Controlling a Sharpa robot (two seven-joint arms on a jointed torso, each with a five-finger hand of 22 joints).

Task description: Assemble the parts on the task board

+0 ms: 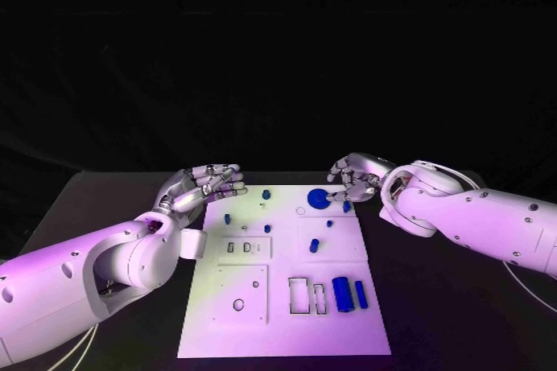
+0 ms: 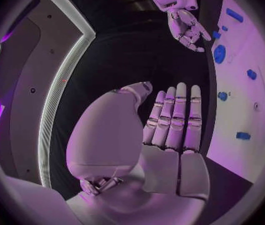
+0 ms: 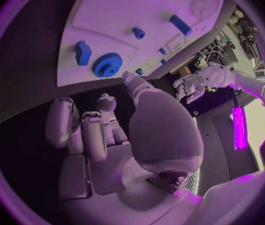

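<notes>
Task board [image 1: 220, 323]: white plate lying in the middle of the black desk [image 1: 93, 202], long side running away from the robot.
Parts: a blue gear [image 1: 318, 197] and a small blue block [image 1: 346, 206] near the far right corner; small blue pegs [image 1: 266, 194] scattered over the far half; two blue bars [image 1: 341, 294] near the close right edge, beside cut-out slots.
Right hand [image 1: 355, 176]: holds nothing, fingers curled downward, poised over the far right corner just above the gear and block.
Left hand [image 1: 207, 183]: empty, fingers straight and close together, hanging at the board's far left corner, off the plate.
Step in hand: likely a pick of the gear or the block; which one I cannot tell.
How to do it well: come down straight, pinch the part by its sides, lift clear before travelling.
Edges: gear and block sit close together, near the board's right and far rims; a wide reach could nudge the neighbour.
Open room: bare desk lies right of the board and beyond it; the board's middle has free white surface.
</notes>
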